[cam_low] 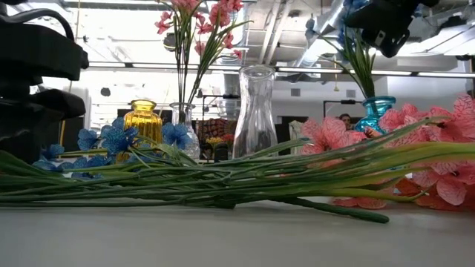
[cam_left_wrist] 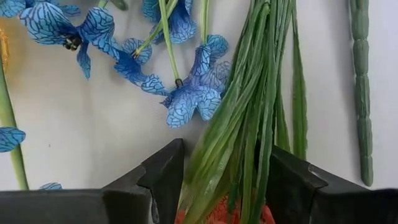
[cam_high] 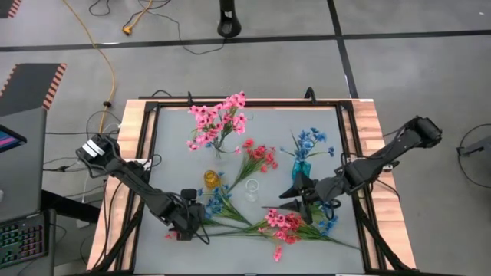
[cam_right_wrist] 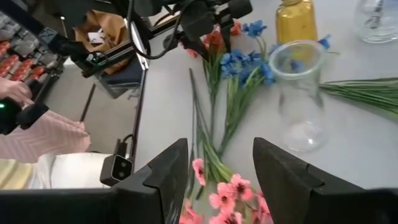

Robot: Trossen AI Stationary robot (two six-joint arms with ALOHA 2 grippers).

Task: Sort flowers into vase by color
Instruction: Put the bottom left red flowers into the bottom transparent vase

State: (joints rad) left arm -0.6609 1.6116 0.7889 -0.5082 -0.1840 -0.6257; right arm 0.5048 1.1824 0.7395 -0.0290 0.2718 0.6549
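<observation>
**Left gripper straddles a leaf bundle at the table's front**

The left gripper [cam_high: 186,222] is low over the grey table [cam_high: 173,146], its 2 fingers [cam_left_wrist: 163,180] spread to either side of a bunch of long green leaves [cam_left_wrist: 249,124] with coral-red petals at their base, seemingly not pinching it. Blue fabric blossoms [cam_left_wrist: 193,93] lie just beside it. The right gripper [cam_high: 301,193] hangs over loose pink flower sprays [cam_high: 282,226], jaws apart and empty. Behind stand a clear glass vase [cam_low: 256,111], an amber glass jar [cam_low: 142,119], a pink-filled vase [cam_high: 219,123] and a teal vase with blue flowers [cam_high: 303,165].
</observation>
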